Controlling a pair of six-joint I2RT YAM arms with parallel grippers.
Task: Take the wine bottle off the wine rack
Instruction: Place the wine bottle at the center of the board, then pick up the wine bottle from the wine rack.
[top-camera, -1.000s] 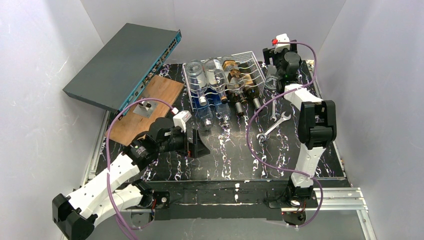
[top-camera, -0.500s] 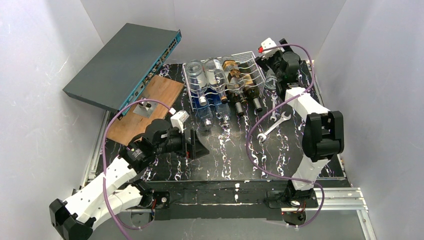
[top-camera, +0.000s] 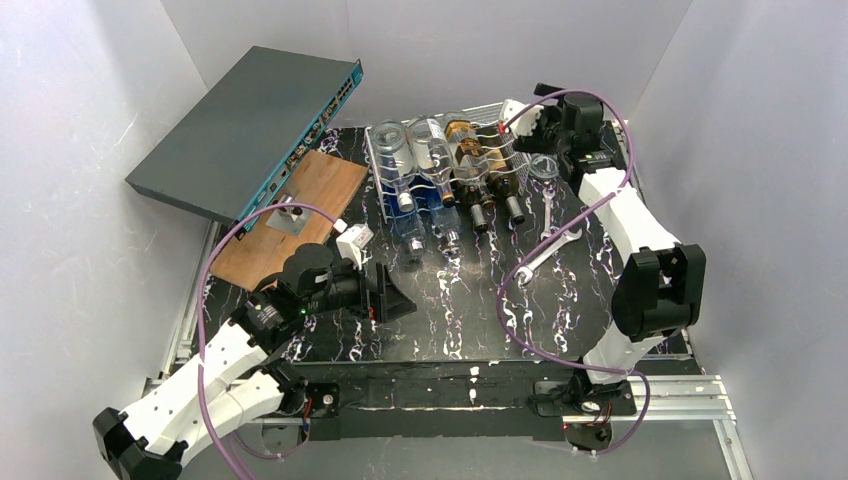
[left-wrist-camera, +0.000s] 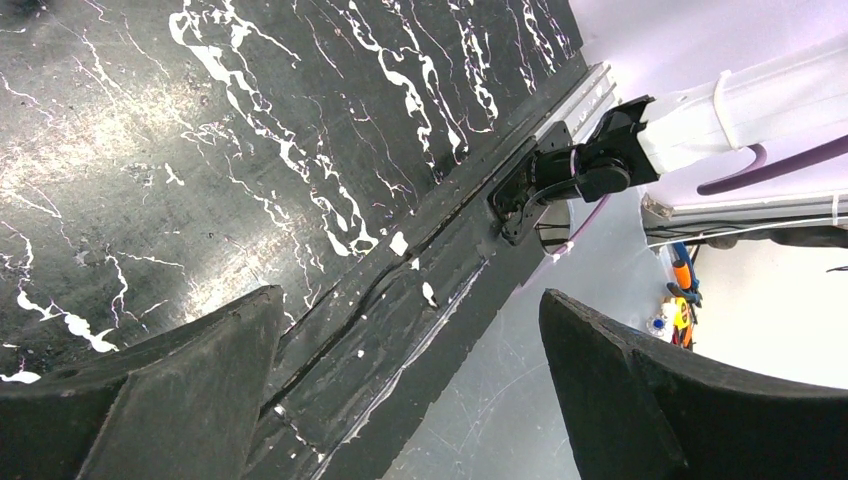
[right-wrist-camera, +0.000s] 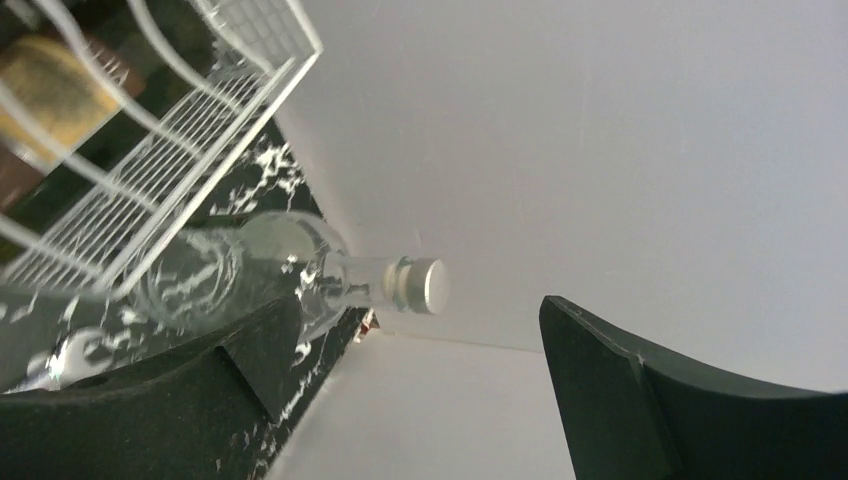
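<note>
The wine bottle lies cradled in the wine rack, neck toward the arms. The right claw, wide open and empty, faces 1 loose clear bottle beside the rack. The left claw is open. Risk: grasping the wrong bottle or snagging the wire.

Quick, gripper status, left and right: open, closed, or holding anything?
Left gripper: open, holding nothing.
Right gripper: open, holding nothing.
</note>
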